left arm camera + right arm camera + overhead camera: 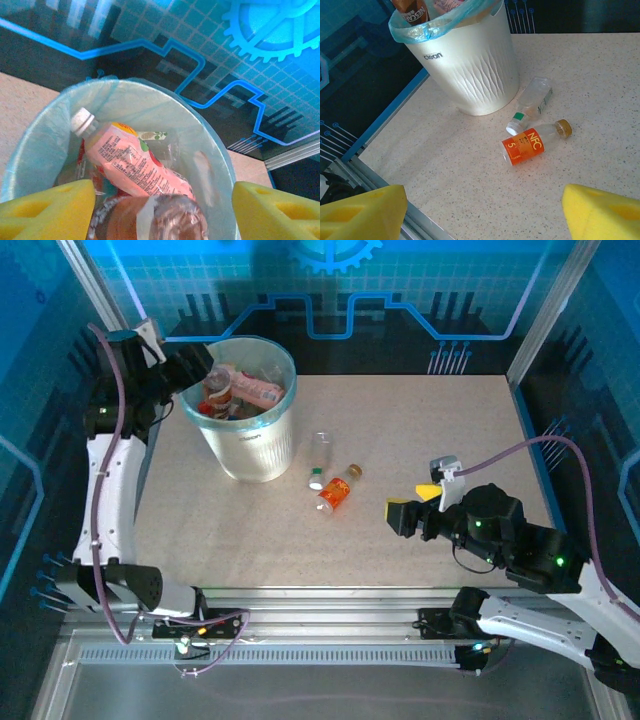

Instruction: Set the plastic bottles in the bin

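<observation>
Bin (250,445): upright at the far left of the table (450,430), teal liner folded over the rim, bottles heaped inside.
Left gripper (200,368): hangs over the bin's mouth, yellow pads (47,212) spread wide; nothing clamped.
Brown bottle (150,220): on top of the heap, low between those pads, with a gap to the pad at the view's right (contact with the other pad unclear).
Pink-labelled bottle (135,165): slanted in the bin, white cap uppermost.
Orange NFC bottle (525,146): on its side on the table, near the bin, gold cap.
Clear bottle (535,97): lying between bin and orange NFC bottle, white cap just beside the orange label.
Right gripper (412,502): high over the table, jaws wide, empty, well apart from both loose bottles.
</observation>
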Motion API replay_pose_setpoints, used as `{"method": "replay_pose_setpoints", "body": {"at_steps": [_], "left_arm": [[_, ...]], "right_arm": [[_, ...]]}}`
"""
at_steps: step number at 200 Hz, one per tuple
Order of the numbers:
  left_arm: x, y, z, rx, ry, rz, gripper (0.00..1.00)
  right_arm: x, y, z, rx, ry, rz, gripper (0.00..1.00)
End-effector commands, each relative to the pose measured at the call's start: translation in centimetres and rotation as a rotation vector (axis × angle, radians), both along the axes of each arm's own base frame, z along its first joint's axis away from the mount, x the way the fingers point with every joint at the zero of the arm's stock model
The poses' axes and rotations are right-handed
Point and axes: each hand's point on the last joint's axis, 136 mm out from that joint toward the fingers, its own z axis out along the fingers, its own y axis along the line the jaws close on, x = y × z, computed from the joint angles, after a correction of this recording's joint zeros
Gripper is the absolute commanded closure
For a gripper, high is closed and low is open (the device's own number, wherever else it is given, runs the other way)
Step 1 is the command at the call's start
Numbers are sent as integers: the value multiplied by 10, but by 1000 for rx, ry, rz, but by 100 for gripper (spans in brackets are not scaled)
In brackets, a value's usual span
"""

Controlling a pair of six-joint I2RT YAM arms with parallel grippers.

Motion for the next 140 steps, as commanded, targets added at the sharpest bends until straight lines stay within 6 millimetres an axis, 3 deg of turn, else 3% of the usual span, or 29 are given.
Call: {"method": "replay_pose_setpoints", "body": {"at_steps": [1,17,29,46,59,86,111,123,140], "left_arm": [[-12,8,11,73,-37,20,32],[-9,-8,3,95,-11,-38,37],[-7,-32,-7,153,20,-108,38],[-5,-67,-29,231,72,-209,39],[-6,-81,-51,282,134,-251,42],[-10,-89,-82,317,200,-293,47],[-4,-81,-100,373,252,-274,48],[-1,-80,-100,372,267,-270,49],[3,-81,-81,354,223,-259,52]], "right_arm": [[2,1,-7,-14,14,-18,18],[4,4,-8,-20,16,-18,18],[6,8,-10,-25,19,-16,18],[8,14,-11,-25,29,-4,18],[9,18,-12,-26,41,3,19],[7,19,-19,-34,66,6,19],[9,16,-25,-52,70,-10,19],[9,16,-25,-52,70,-13,19],[9,17,-25,-43,77,-17,19]]}}
